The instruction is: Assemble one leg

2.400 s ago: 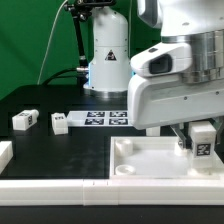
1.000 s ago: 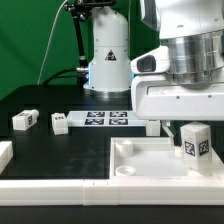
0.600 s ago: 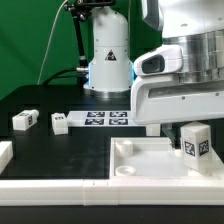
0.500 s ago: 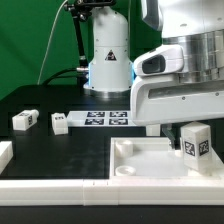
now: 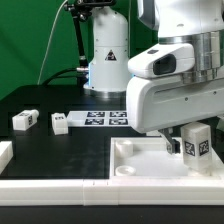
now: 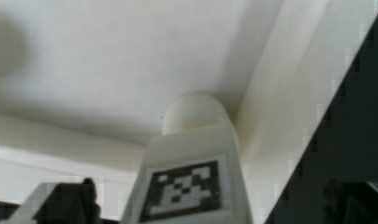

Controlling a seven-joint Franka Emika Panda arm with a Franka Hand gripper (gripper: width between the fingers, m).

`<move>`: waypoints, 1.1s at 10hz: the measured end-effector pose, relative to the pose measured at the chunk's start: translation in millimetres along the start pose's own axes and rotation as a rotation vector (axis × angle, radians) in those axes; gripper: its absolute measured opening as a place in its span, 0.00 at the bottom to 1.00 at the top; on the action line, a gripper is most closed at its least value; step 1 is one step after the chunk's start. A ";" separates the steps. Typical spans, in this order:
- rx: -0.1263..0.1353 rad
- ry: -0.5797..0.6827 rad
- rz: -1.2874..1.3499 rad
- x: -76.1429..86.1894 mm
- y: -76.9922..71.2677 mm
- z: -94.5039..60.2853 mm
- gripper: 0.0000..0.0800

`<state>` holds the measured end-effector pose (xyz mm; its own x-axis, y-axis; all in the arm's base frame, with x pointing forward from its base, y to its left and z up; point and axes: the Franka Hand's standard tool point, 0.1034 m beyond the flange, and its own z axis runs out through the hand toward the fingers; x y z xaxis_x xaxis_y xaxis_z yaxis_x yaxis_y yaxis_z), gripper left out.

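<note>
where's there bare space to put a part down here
Bare black table lies between the loose legs and marker board behind and the panel on the exterior view's right. The panel's middle is bare too. Crowded: its right corner, where the end effector flanks the standing leg.

Leg: white plastic, smooth, slight sheen; blk/wht tag on face looks matt, paper-like. Panel under it: same white plastic, smooth, soft gloss. Table: blk, matt, no glare. Arm shell: white plastic, glossy w/ highlights. Marker board: flat, matt white.
</note>
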<state>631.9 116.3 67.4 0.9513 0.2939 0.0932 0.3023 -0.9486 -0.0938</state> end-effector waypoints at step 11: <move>-0.002 0.035 0.509 0.2 -1.2 1.2 0.36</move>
<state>631.8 117.6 66.3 0.9753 -0.2095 0.0700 -0.1990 -0.9708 -0.1338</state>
